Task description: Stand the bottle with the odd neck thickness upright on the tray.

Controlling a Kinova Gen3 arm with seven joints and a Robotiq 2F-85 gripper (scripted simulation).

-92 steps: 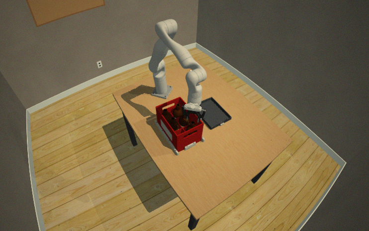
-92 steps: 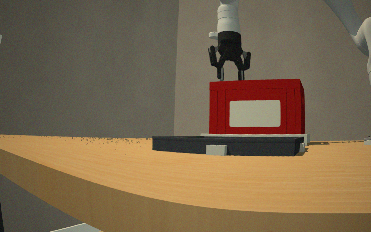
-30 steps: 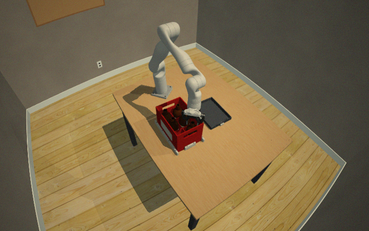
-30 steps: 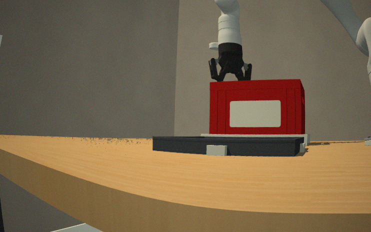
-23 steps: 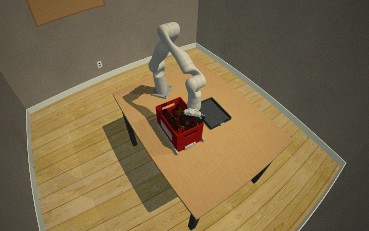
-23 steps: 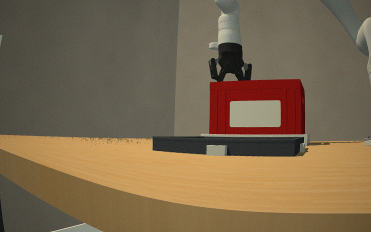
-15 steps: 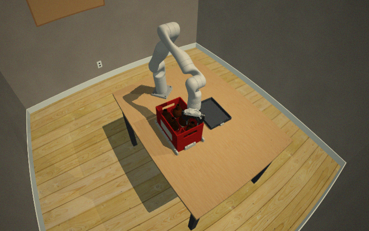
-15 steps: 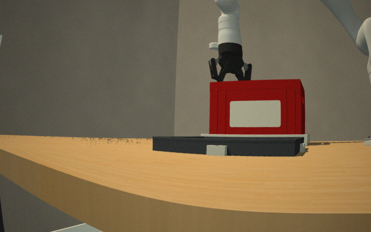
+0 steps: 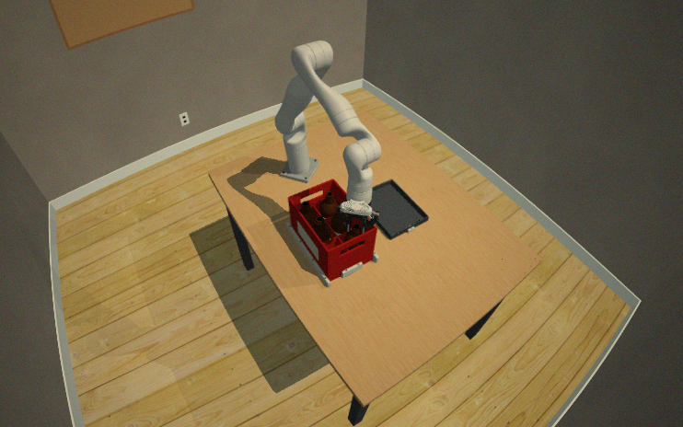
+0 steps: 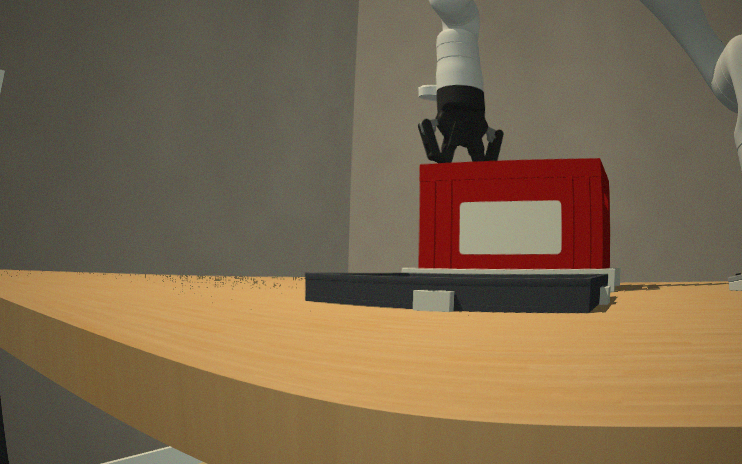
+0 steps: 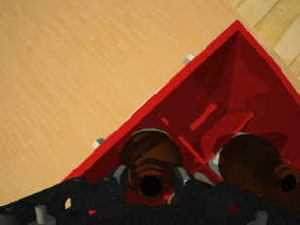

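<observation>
Top view: the red crate (image 9: 353,258) (image 10: 509,188) (image 11: 146,108) stands by the tabletop's (image 9: 428,302) (image 10: 383,355) (image 11: 73,72) left edge, brown bottles inside; the dark tray (image 9: 398,206) (image 10: 355,290) lies nearer the right edge.

Exterior: the crate's side bears a plain pale label (image 9: 307,240) (image 10: 509,227).

Wrist: the gripper (image 9: 360,224) (image 10: 462,159) (image 11: 150,176) is about half open around one bottle's neck (image 11: 150,173), gaps showing; which bottle is odd I can't tell.

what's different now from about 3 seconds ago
The gripper has moved down, its fingertips now hidden behind the crate's wall in the exterior view. Its jaws stand either side of a brown bottle's neck; whether they grip it, I can't tell. The red crate and dark tray look unmoved.
</observation>
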